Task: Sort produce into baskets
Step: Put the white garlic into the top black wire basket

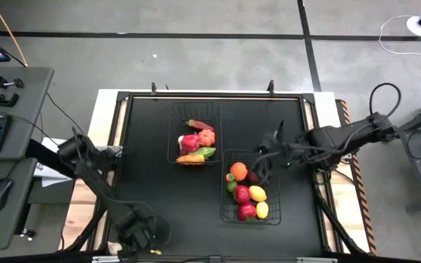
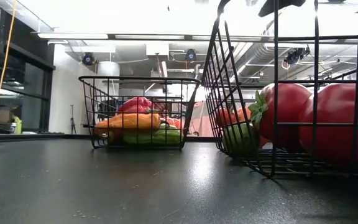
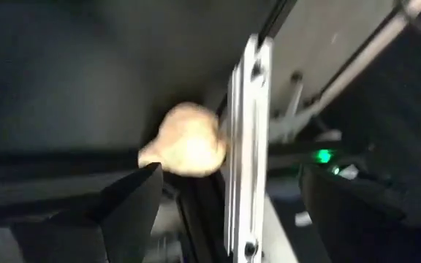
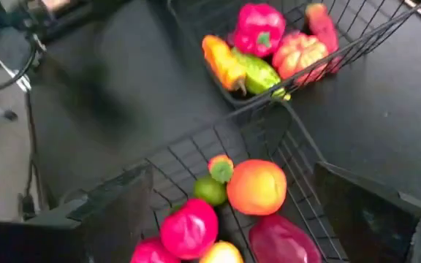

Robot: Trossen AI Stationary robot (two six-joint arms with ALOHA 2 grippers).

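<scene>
Right gripper, jaws apart, hovers over the black wire-mesh basket; its smooth, light, hard-looking orange toy fruit suits a grip across the middle; left gripper open, empty.

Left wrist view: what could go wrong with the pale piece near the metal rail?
The pale piece lies right beside the metal rail; the open left gripper could nudge it over the edge. The open right gripper hangs over the fruit basket and might catch its wire rim.
</scene>
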